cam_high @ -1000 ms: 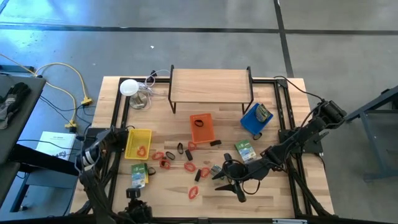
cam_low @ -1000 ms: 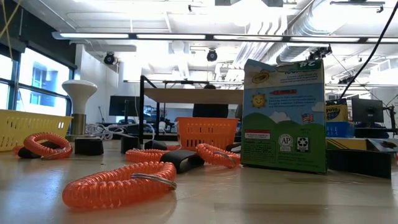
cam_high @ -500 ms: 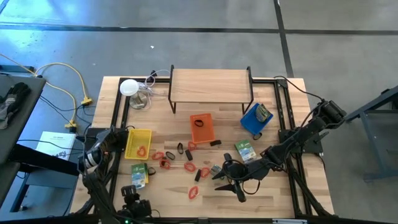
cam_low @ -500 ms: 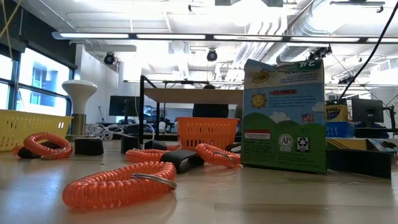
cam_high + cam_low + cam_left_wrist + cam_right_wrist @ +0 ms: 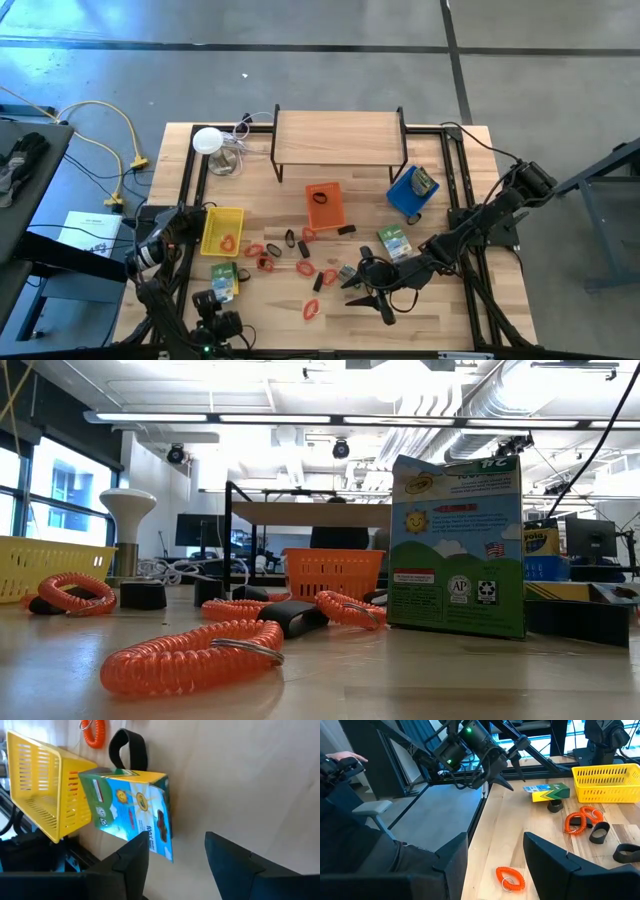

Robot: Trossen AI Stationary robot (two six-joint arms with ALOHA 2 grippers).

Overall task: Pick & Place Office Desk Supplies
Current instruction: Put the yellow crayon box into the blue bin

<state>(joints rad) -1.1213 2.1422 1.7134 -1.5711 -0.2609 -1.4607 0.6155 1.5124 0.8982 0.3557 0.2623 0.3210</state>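
Hovering at the table's near edge, about 7 o'clock, the left gripper has its fingers spread apart, empty, just short of a green crayon box lying beside the yellow tray. Toward 5 o'clock the right gripper hangs parted over scattered orange coils and black clips.

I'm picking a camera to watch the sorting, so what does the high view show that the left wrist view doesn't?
Only the high view shows the orange tray, blue tray, lamp and the right gripper, open near the table's front. Both views show the open left gripper just in front of the crayon box. Both show that box and the yellow tray.
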